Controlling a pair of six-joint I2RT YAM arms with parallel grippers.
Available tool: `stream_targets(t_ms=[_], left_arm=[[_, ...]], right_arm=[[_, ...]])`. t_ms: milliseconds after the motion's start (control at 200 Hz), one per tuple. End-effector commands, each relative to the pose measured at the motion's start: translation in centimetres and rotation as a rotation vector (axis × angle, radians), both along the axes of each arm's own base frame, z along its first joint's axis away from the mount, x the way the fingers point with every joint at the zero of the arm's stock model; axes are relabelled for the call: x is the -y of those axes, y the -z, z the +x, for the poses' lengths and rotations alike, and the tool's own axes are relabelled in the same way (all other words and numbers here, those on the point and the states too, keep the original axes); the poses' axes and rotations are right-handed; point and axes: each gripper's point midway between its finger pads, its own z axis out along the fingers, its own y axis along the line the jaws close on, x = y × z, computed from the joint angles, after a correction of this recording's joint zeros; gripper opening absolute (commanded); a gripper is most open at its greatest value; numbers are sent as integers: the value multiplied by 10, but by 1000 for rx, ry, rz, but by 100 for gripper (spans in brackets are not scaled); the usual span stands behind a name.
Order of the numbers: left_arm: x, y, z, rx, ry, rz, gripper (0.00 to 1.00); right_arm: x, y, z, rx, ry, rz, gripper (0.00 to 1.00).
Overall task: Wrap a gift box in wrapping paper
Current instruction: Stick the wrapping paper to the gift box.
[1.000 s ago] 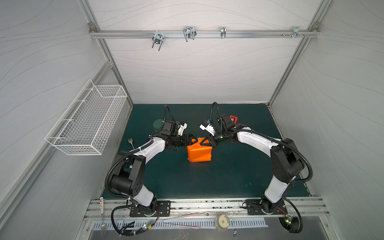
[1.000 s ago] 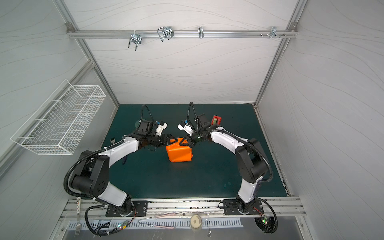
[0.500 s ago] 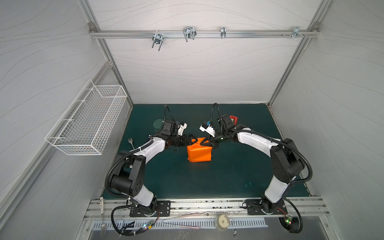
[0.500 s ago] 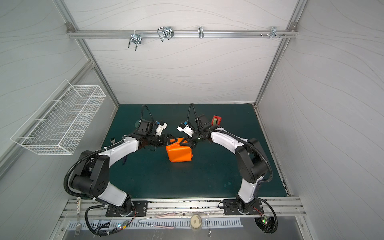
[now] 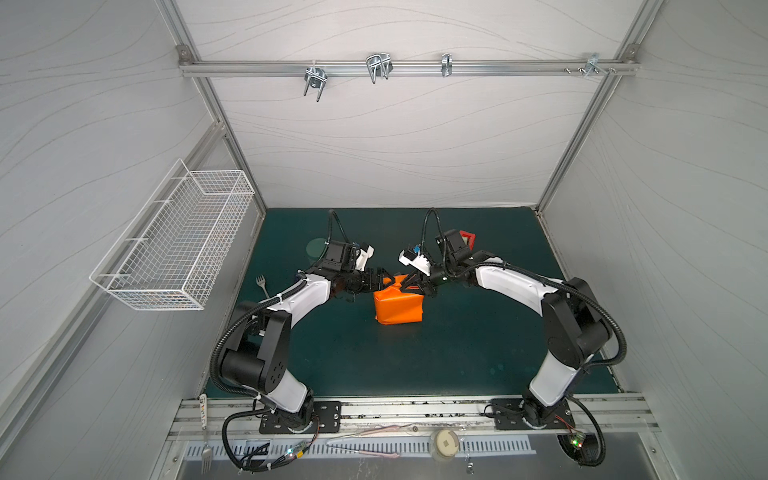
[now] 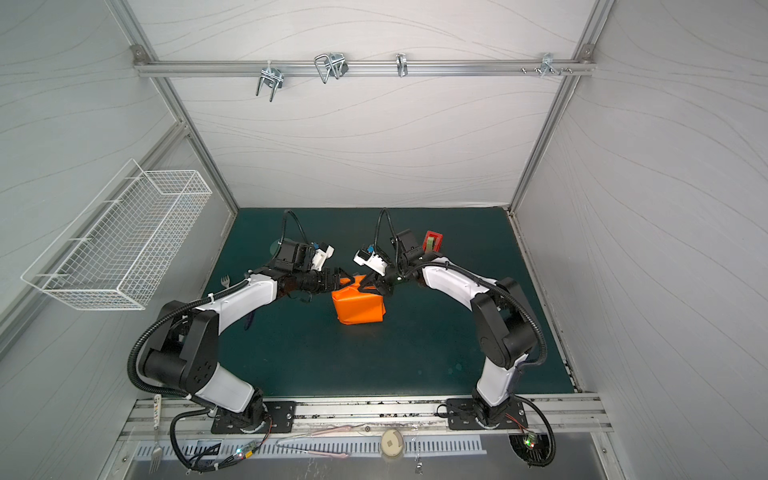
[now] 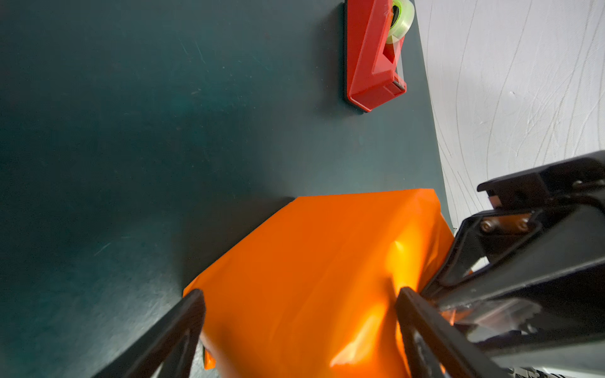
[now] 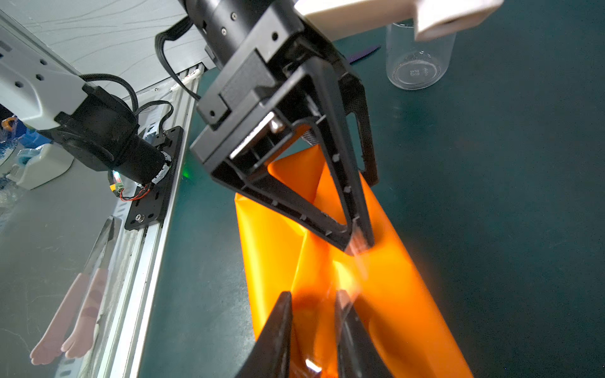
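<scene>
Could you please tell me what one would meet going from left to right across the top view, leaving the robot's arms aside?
In a top view: wire basket → fork → clear jar → wrapping paper → red tape dispenser.

Nothing clearly legible anywhere. Faint raised marks, perhaps digits, on the base of the clear plastic jar (image 8: 415,70) in the right wrist view, too blurred to read. Small coloured marks on a white strip (image 5: 202,411) in a top view, likewise unreadable.
</scene>
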Motion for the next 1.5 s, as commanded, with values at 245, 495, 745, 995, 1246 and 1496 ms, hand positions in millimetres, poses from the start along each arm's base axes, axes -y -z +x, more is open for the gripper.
stream_targets(t_ms=[245, 495, 745, 995, 1246, 1496], left_arm=[[-7, 0, -15, -23, 17, 39, 94], [-5, -34, -12, 113, 45, 2, 99], [0, -43, -7, 190, 93, 1, 100], [7, -22, -7, 152, 129, 40, 94], [4, 8, -10, 49, 128, 82, 85], [2, 18, -14, 16, 130, 92, 82]], right_arm=[[21, 45, -6, -36, 28, -134, 26], [22, 49, -7, -50, 32, -139, 25], [21, 49, -6, -55, 37, -140, 25], [16, 40, -2, -33, 32, -128, 28], [11, 27, -3, -22, -4, -106, 31], [7, 24, 3, -21, -2, -101, 35]])
